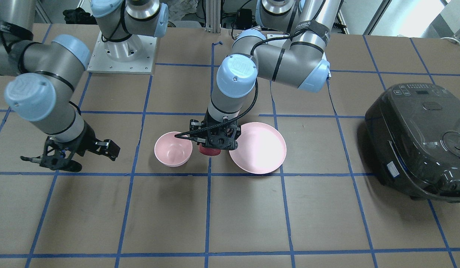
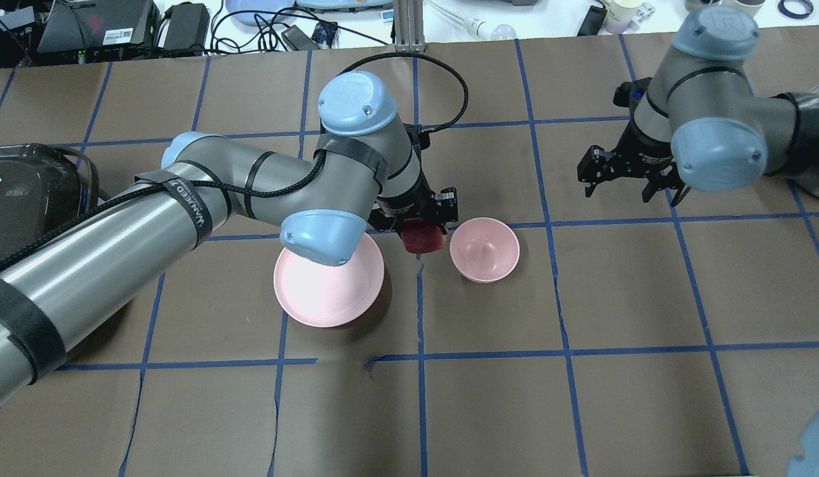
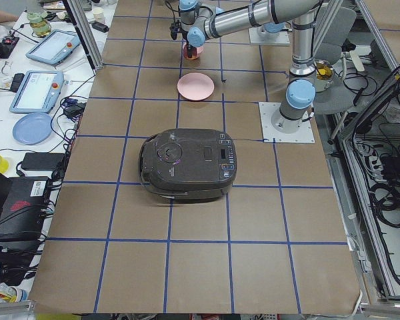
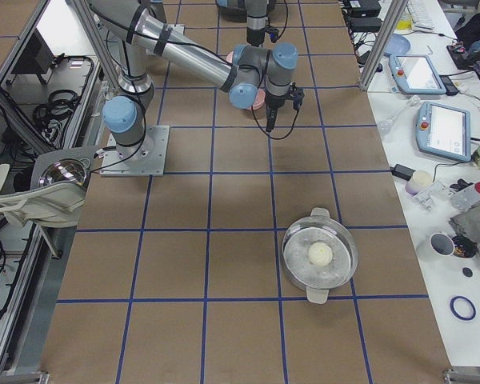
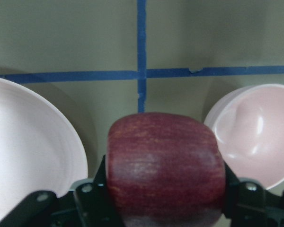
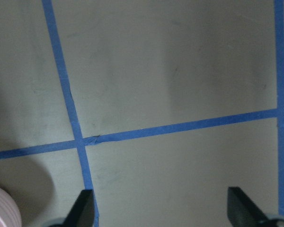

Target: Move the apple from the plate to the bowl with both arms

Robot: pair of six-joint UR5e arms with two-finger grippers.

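Note:
My left gripper is shut on the dark red apple and holds it over the table between the plate and the bowl. In the left wrist view the apple fills the space between the jaws, with the wide pink plate to one side and the small deep pink bowl to the other. The plate is bare and partly under the left arm's wrist. The bowl is empty. My right gripper is open and empty, off to the bowl's far right, above the table.
A black rice cooker stands on the robot's left side of the table. A metal pot with a white ball in it stands far out on the robot's right side. Blue tape lines grid the brown table.

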